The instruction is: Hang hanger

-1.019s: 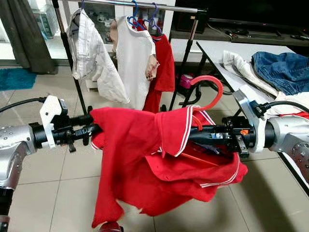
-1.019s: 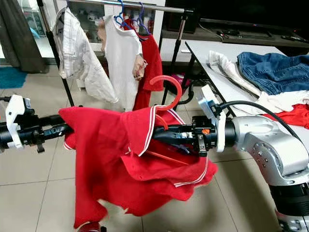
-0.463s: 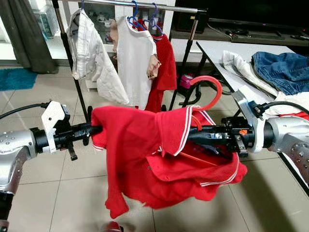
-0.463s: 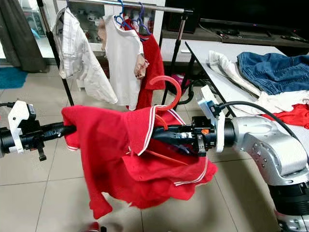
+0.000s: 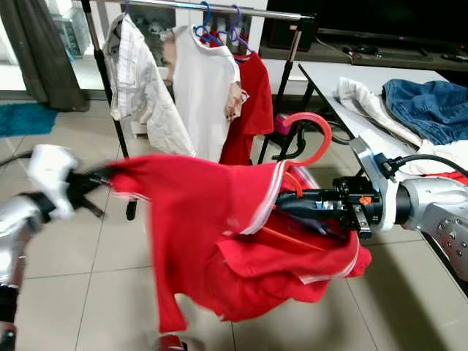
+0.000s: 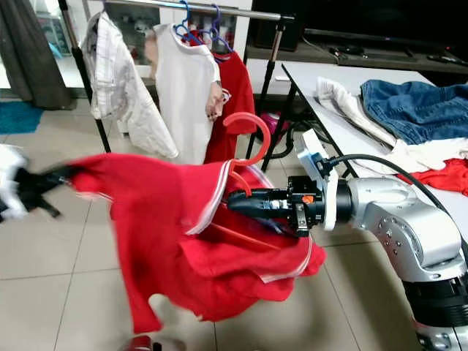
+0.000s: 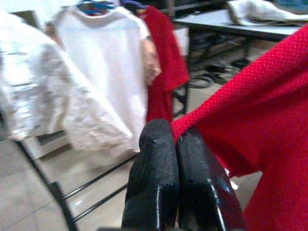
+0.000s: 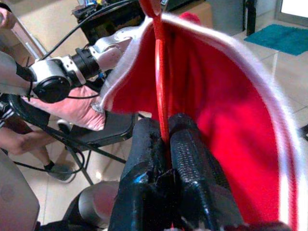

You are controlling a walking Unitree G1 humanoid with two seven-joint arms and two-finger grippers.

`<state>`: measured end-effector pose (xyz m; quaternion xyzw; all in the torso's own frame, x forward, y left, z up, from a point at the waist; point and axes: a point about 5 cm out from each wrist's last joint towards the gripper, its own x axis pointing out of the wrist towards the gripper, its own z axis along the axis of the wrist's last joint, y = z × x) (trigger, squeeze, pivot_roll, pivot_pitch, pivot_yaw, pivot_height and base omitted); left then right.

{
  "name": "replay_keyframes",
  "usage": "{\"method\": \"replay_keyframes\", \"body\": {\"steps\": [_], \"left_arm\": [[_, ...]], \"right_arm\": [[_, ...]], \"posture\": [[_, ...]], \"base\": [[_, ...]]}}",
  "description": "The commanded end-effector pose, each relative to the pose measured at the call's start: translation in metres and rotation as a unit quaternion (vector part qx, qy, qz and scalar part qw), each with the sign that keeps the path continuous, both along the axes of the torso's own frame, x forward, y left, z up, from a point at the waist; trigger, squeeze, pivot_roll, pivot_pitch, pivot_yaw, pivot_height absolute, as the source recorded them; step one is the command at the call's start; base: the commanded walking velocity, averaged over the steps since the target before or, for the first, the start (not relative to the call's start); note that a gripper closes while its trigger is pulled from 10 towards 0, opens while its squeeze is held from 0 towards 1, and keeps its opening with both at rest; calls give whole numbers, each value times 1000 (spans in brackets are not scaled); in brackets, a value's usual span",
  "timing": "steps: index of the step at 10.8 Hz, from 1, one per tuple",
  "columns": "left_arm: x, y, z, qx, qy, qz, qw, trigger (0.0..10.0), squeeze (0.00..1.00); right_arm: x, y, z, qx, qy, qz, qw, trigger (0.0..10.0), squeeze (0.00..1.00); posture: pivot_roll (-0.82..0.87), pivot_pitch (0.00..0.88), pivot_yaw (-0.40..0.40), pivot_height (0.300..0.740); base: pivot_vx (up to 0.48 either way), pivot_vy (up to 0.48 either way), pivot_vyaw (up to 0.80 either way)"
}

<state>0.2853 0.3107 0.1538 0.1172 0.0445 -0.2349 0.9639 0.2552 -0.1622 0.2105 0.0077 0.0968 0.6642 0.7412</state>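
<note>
Right tool [image 6: 245, 203]: black fingers pinched together on the thin red wire of the hanger [image 6: 248, 142]; right wrist view confirms the wire clamped between the two pads, shirt fabric draped just beyond. Left tool [image 7: 174, 154]: fingers closed tight on an edge of the red shirt [image 5: 212, 234], seen clearly in the left wrist view; in the head views this tool is motion-blurred at the far left, so its exact pose there is hard to read. Shirt is stretched between the two tools, one end pulled out toward the robot's left, the bulk sagging below the right tool with its white-striped collar folded over the hanger neck. Hook of the hanger stands up above the right tool, free of any support. Beyond: clothes rack [image 5: 219, 9] with a white T-shirt [image 5: 201, 88], a checked pale shirt [image 5: 139, 80] and a red garment [image 5: 252, 99] hung on blue hangers. To the robot's right, a table [image 6: 314, 73] carrying jeans [image 6: 417, 106] and other laundry. Judgement: step in hand is spreading the shirt on the hanger; hanging not yet done. Next move needs the hook raised above the rail, carried over a free stretch, then lowered; left tool should let go so the fabric does not drag.
</note>
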Motion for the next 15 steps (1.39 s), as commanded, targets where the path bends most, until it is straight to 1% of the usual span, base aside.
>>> {"method": "replay_keyframes", "body": {"steps": [1, 2, 3, 4, 5, 6, 7, 8, 9, 10, 11, 12, 13, 14, 15], "left_arm": [[-1, 14, 1, -3, -7, 46, 999, 0, 0], [-3, 18, -1, -4, -8, 64, 998, 0, 0], [-4, 29, -9, -1, -3, 110, 994, 0, 0], [-5, 38, -16, 8, 10, 155, 988, 0, 0], [-6, 42, -25, 21, 32, 183, 982, 0, 0], [-5, 37, -26, 28, 33, 165, 985, 0, 0], [0, 24, -20, -7, 13, 132, 991, 10000, 0], [4, 17, -16, -19, 0, 110, 994, 10000, 0], [7, 10, -11, -30, -8, 85, 996, 10000, 1000], [8, 2, -5, -41, -13, 49, 998, 10000, 1000], [7, 0, 0, -47, -16, 32, 998, 10000, 1000], [2, 7, -1, -37, -3, 27, 999, 10000, 1000], [0, 11, -4, -23, 7, 34, 999, 10000, 1000], [-7, 16, -16, -5, 39, 38, 999, 10000, 1000], [-7, 12, -13, -8, 31, 34, 999, 10000, 1000]], "right_arm": [[-3, -1, 7, 6, -20, 9, 1000, 10000, 0], [-3, -1, 6, 4, -19, 8, 1000, 10000, 0], [-2, -2, 8, 3, -21, 6, 1000, 10000, 0], [-2, -3, 9, 3, -22, 5, 1000, 10000, 0], [-2, -4, 8, 1, -22, 3, 1000, 10000, 0], [-2, -2, 9, 3, -23, 6, 1000, 10000, 0], [-1, 0, 8, 3, -23, 6, 1000, 10000, 0], [-1, 1, 9, 4, -23, 6, 1000, 10000, 0], [0, 2, 9, 6, -23, 6, 1000, 10000, 0], [2, 3, 7, 2, -20, 1, 1000, 10000, 0], [5, 4, 4, -5, -19, -12, 1000, 10000, 0], [15, 5, -2, -19, -22, -58, 998, 10000, 0], [19, 4, -3, -21, -21, -77, 997, 10000, 0], [22, 4, -4, -21, -22, -98, 995, 10000, 0], [22, 3, -4, -30, -26, -102, 994, 10000, 0]], "posture": [[42, 0, -85, 740], [43, 0, -84, 740], [32, 0, -81, 740], [34, 0, -81, 740], [33, 0, -85, 740], [32, 0, -88, 740], [27, 0, -94, 740], [28, 0, -101, 740], [29, 0, -102, 740], [33, 0, -101, 740], [33, 0, -101, 740], [39, 0, -100, 740], [37, 0, -99, 740], [36, 0, -95, 740], [38, 0, -95, 740]], "base": [[0, 0, 0], [0, 0, 0], [0, 0, 0], [0, 0, 0], [0, 0, 0], [0, 0, 0], [0, 0, 0], [0, 0, 0], [0, 0, 0], [0, 0, 0], [0, 0, 0], [0, 0, 0], [0, 0, 0], [0, 0, 0], [0, 0, 0]]}}
